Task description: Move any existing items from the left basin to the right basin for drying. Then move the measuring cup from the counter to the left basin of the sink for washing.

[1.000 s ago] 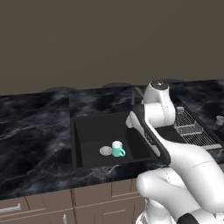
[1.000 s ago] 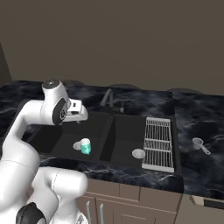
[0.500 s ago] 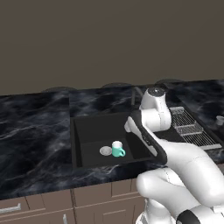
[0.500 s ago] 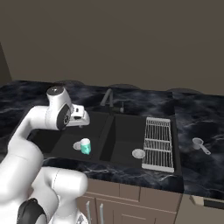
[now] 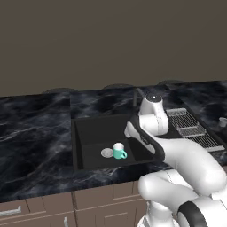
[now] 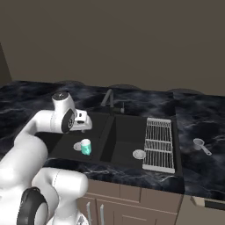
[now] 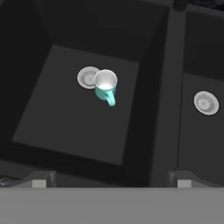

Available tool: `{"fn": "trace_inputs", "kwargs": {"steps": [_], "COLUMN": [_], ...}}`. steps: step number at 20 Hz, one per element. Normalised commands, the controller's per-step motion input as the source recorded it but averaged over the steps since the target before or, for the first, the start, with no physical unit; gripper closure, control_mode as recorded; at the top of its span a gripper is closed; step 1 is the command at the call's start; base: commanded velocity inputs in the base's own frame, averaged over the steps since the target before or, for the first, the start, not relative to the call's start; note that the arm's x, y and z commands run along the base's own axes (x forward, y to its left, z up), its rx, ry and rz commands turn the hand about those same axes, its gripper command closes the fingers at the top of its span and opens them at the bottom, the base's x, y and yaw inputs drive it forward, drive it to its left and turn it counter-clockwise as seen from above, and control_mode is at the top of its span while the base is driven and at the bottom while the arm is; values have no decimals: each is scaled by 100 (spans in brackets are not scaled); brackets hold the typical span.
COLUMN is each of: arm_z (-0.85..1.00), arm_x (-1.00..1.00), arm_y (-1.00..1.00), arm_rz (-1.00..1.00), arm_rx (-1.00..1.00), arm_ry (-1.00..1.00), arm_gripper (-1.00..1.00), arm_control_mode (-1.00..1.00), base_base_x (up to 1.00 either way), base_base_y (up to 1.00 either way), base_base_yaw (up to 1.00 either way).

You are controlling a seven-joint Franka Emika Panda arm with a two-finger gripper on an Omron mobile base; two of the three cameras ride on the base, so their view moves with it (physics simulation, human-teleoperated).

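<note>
The teal mug (image 7: 105, 85) stands upright in the left basin (image 7: 65, 118), its white inside showing, right beside the round silver drain (image 7: 88, 77). My gripper (image 7: 110, 179) hangs open above this basin with nothing between its fingertips (image 7: 39, 179), the mug well below and apart from them. From the right base view the hand (image 6: 83, 124) hovers over the mug (image 6: 85, 146). The right basin (image 7: 201, 140) holds only its drain (image 7: 206, 103). The pale grey measuring cup (image 6: 200, 144) lies on the black marble counter (image 6: 197, 118), right of the sink.
A wire rack (image 6: 159, 143) covers the right side of the right basin (image 6: 125, 140). The dark faucet (image 6: 108, 99) rises behind the centre divider. My own arm (image 5: 153, 119) blocks part of the sink in the left base view.
The arm has lowered and leaned forward over the left basin. The mug and the measuring cup have stayed where they were.
</note>
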Motion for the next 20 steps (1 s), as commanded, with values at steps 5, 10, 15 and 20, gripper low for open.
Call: {"fn": "trace_inputs", "kwargs": {"steps": [5,10,15,20], "arm_z": [-28,-25,-22,-18], "arm_x": [22,19,13,13], "arm_y": [5,8,6,2], "arm_rz": [0,0,0,0], "arm_rx": [0,0,0,0], "arm_ry": [6,7,8,6], "arm_gripper": [-100,-100,-100,-100], "arm_control_mode": [-100,-100,-100,-100], "base_base_x": [0,0,0,0], "base_base_y": [0,0,0,0], "base_base_yaw": [0,0,0,0]}}
